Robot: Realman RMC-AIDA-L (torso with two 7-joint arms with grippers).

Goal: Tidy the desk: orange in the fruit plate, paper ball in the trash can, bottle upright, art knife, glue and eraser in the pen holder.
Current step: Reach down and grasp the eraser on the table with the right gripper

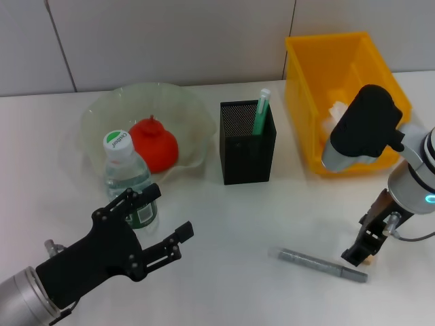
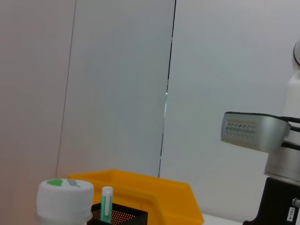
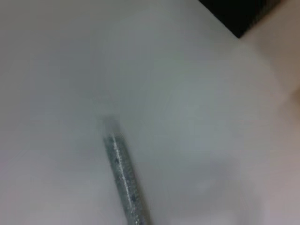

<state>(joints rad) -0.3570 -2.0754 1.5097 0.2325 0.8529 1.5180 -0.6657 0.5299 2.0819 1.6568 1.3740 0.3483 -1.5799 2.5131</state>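
The bench (image 1: 224, 224) is a plain white surface that fills most of the head view, and behind it, along the top of the frame, stands a pale grey wall (image 1: 170, 34) made of panels with thin dark seams. The left wrist view shows the same wall panels (image 2: 117, 93) large and bare.

In the upper left of the head view sits the clear fruit plate (image 1: 95, 112) with the orange (image 1: 154, 144) inside it. Just in front of the plate, the bottle (image 1: 129, 180) stands upright with its white and green cap on top. In the middle of the frame is the black mesh pen holder (image 1: 247, 146), and a green and white glue stick (image 1: 261, 112) stands in it. To the upper right is the yellow trash can (image 1: 309, 75), with something white and crumpled inside, partly hidden by the right arm.

The grey art knife (image 1: 321, 264) lies flat on the bench in the lower middle-right; it shows also in the right wrist view (image 3: 123, 180).

The left gripper (image 1: 163, 221) is in the lower left, just beside the bottle, its fingers wide apart and holding nothing. The right gripper (image 1: 361, 252) hangs low at the right end of the art knife; whether its fingers are apart or closed I cannot tell.
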